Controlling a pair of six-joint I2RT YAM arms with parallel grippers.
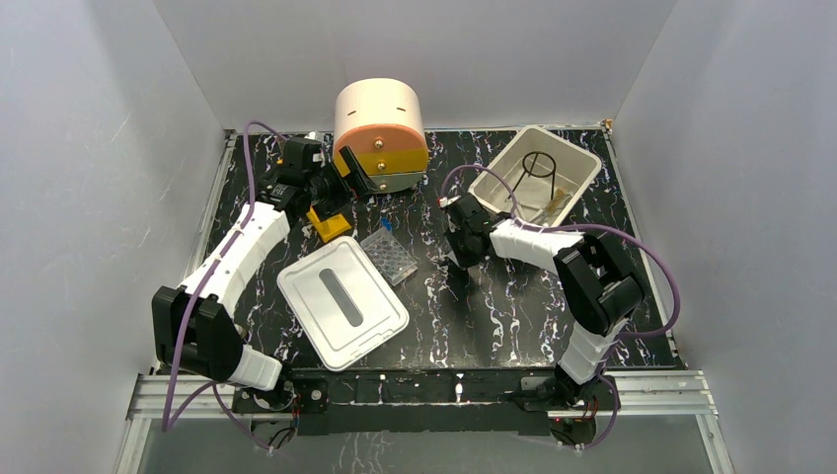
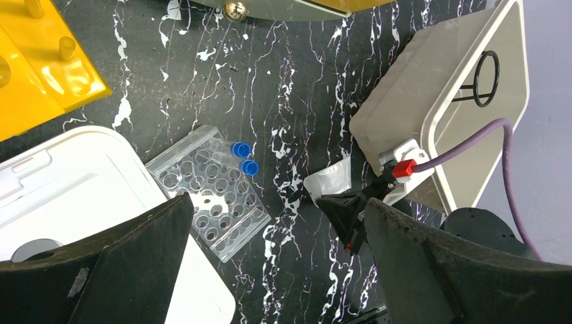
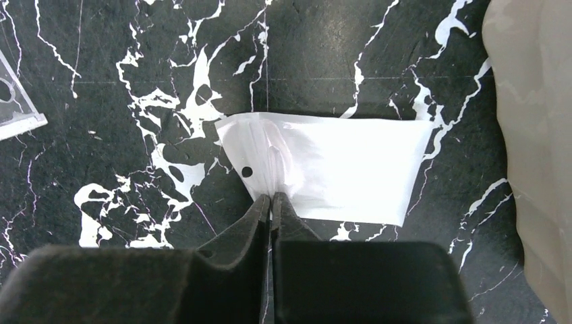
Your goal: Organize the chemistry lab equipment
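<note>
- The right gripper [image 3: 271, 199] has its fingers pinched tight on the near edge of the white sheet [image 3: 337, 169], which lies flat just beside the white bin [image 3: 533, 135].
- The left gripper [image 2: 276, 256] hangs wide apart, holding nothing, well left of the bin.
- The clear well plate [image 2: 209, 192] lies left of the bin too.

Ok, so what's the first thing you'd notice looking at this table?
Probably the big round peach, orange and yellow drawer unit at the back of the black marbled table; it is the brightest thing there. Next comes the right gripper near the middle, its fingers pinched shut on the edge of a thin white sheet beside the white bin. A white lid with a grey slot lies front left.
</note>
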